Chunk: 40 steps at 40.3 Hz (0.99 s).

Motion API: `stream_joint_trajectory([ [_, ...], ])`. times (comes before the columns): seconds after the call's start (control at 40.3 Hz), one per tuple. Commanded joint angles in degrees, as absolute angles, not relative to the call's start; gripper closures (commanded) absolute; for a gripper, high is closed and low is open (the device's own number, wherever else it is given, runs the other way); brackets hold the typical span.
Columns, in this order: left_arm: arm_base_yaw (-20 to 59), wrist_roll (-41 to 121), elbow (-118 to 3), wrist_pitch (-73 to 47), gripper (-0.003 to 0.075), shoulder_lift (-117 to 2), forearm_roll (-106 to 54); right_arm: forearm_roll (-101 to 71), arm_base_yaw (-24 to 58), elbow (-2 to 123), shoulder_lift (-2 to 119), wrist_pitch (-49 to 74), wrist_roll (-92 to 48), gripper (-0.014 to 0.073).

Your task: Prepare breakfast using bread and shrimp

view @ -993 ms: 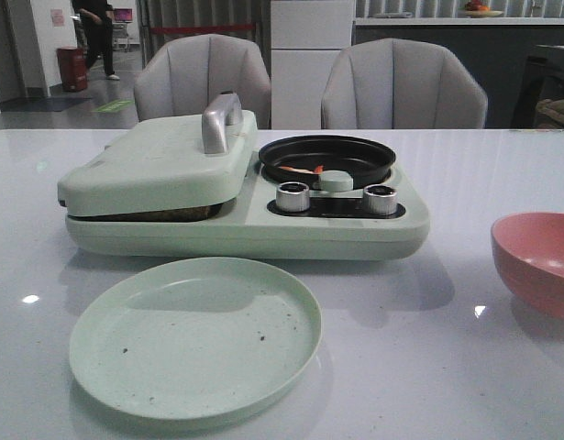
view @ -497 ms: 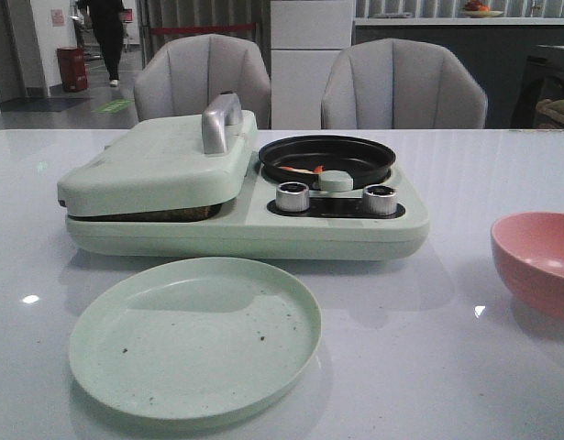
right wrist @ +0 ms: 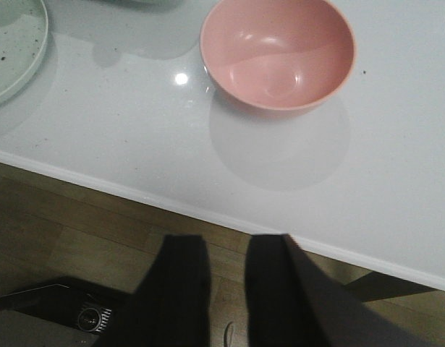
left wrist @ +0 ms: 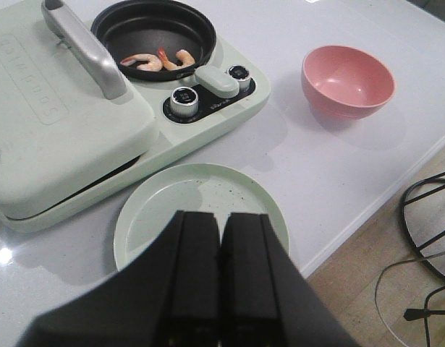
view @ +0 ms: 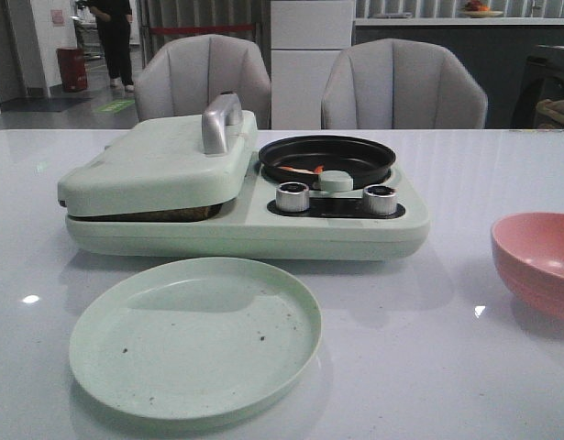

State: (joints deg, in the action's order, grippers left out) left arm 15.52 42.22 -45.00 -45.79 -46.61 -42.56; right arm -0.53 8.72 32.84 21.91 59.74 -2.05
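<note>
in the front view a pale green breakfast maker (view: pixel 236 225) sits on the white table (view: pixel 447 367), its lid (view: pixel 153 165) shut over the griddle side, with a dark edge of something showing in the gap under it, too dim to tell if it is the bread. the shrimp (view: pixel 304 170) lies in the round black pan (view: pixel 327 158) behind a green knob (view: pixel 337 181). a green plate (view: pixel 194 337) sits just in front of the maker and a pink bowl (view: pixel 538 261) lies well to the right. in the left wrist view the left gripper (left wrist: pixel 221 278) hangs over the plate's near rim, fingers a small gap apart. in the right wrist view the right gripper (right wrist: pixel 228 289) hovers past the table edge over the floor, fingers a narrow gap apart, holding nothing.
</note>
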Motion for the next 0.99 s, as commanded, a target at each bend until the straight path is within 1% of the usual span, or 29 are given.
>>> stream_joint_trajectory([
  [0.0, 15.9, 42.2, -46.5, -42.9, 0.0621, -46.3, -44.9, 0.0, 8.7, 34.2, 22.3, 56.7, -2.0, 0.0479],
  [0.099, 15.9, 42.2, -46.5, -42.9, 0.0621, -46.3, -44.9, 0.0, 8.7, 34.2, 22.3, 56.7, -2.0, 0.0564],
  [0.174, 15.9, 42.2, -46.5, -42.9, 0.0621, -46.3, -44.7, 0.0, 8.7, 34.2, 22.3, 56.7, -2.0, 0.0559],
  [0.298, 15.7, 39.7, -46.5, -42.2, 0.0620, -46.3, -38.7, 0.0, 8.7, 34.2, 22.3, 56.6, -2.0, 0.0559],
  [0.447, 15.5, 23.8, -46.5, -38.9, 0.0620, -46.3, -23.8, 0.0, 8.7, 34.2, 22.3, 56.5, -2.0, 0.0559],
  [0.596, 15.5, 13.6, -46.5, -38.3, 0.0620, -46.3, -12.8, 0.0, 8.7, 34.2, 22.3, 55.3, -2.0, 0.0559],
  [0.968, 15.5, 13.3, -46.5, -38.4, 0.0620, -46.3, -11.9, -2.1, 8.7, 34.2, 22.3, 55.4, -2.0, 0.0559],
])
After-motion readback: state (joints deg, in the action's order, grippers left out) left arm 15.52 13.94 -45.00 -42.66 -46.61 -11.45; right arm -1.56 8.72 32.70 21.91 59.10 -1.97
